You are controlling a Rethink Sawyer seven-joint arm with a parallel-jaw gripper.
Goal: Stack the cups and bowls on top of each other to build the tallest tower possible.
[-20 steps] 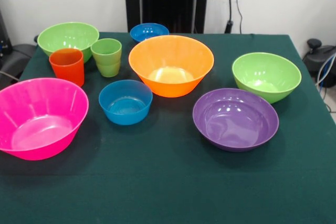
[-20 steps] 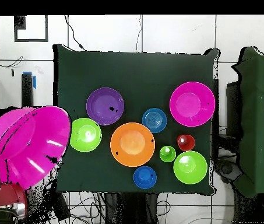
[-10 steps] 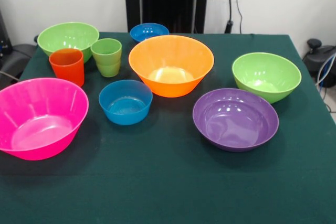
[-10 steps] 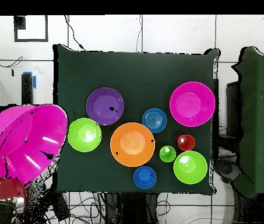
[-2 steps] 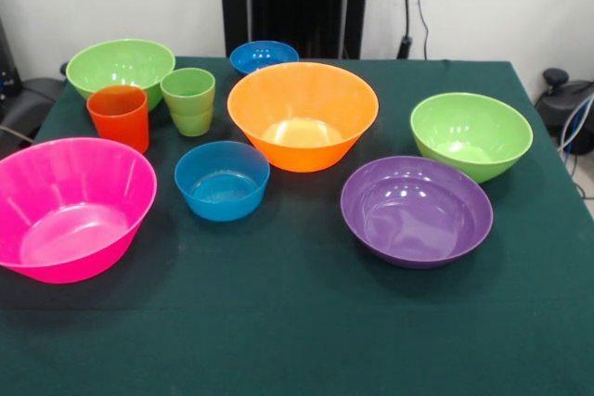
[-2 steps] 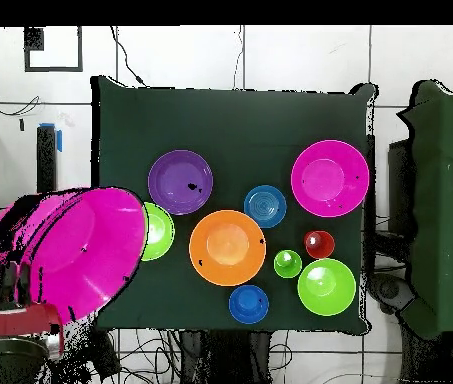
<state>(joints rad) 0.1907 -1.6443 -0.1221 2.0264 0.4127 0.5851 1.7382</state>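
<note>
A big pink bowl [image 6: 75,250] hangs high at the worktop [image 6: 230,120] edge, carried on the red arm [image 6: 10,325] — the gripper itself is hidden beneath it, so I cannot tell its opening. Its rim overlaps the green bowl [image 6: 160,230] just beside it. Nothing stacked yet: 7 bowls and 2 cups sit apart — orange bowl [image 5: 302,113] at centre.

dark green tablecloth [image 5: 306,322], 2 pink bowls [image 5: 70,206], orange bowl [image 5: 302,113], purple bowl [image 5: 416,210], orange-red cup [image 5: 119,116], light green cup [image 5: 188,99]
</note>
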